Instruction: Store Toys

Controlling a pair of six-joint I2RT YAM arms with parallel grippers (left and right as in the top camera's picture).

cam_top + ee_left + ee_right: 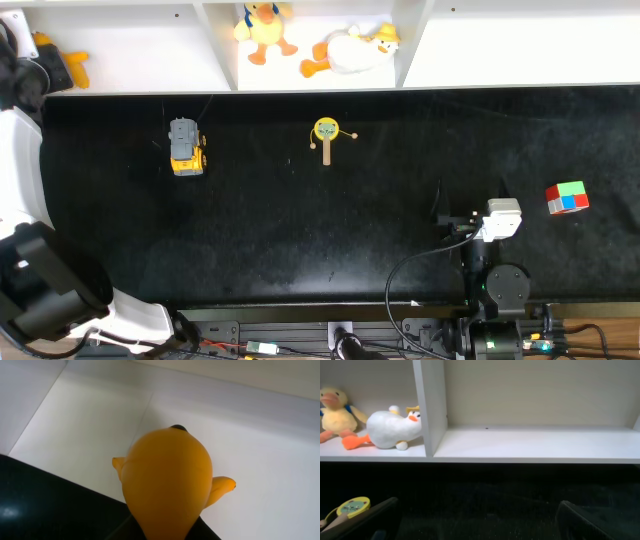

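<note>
An orange, rounded toy [167, 482] with small yellow side nubs hangs just over the floor of the white shelf's left compartment [85, 425]. My left gripper [38, 68] is shut on it at the far left, where the toy [62, 62] pokes out. A yellow toy truck [186, 147], a yellow rattle on a wooden stick [326, 136] and a multicoloured cube [567, 197] lie on the black mat. My right gripper [480, 525] stands open well above the mat at front right [470, 205], facing the shelf, with nothing between its fingers.
A yellow duck plush [265, 25] and a white duck plush [352, 48] lie in the middle shelf compartment. A white divider [431, 405] separates them from the bare right compartment [540, 442]. The rattle [352, 507] lies off to one side of the right gripper.
</note>
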